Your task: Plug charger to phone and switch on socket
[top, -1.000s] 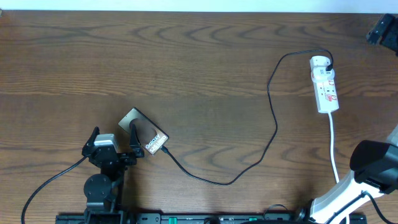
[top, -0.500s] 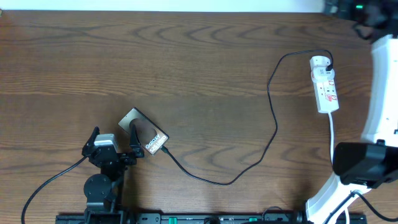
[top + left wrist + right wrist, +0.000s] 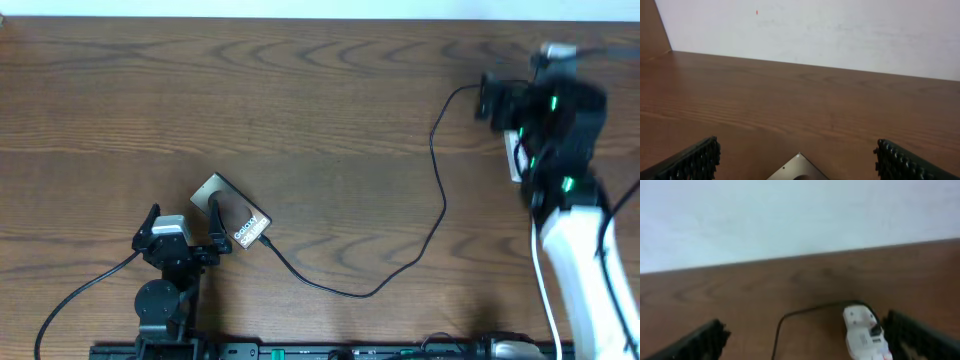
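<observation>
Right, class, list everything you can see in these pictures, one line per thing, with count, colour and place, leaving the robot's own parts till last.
phone: one, dark brown with white lettering, front left of the table.
charger: one, black cable, running from the phone's edge across to the socket.
socket: one, white, far right, partly hidden in the overhead view.
table: one, brown wood, beneath everything.
wall: one, white, behind the table.
left gripper: one, black, open, well above the table near the phone.
right gripper: one, black, open, high above the socket.
</observation>
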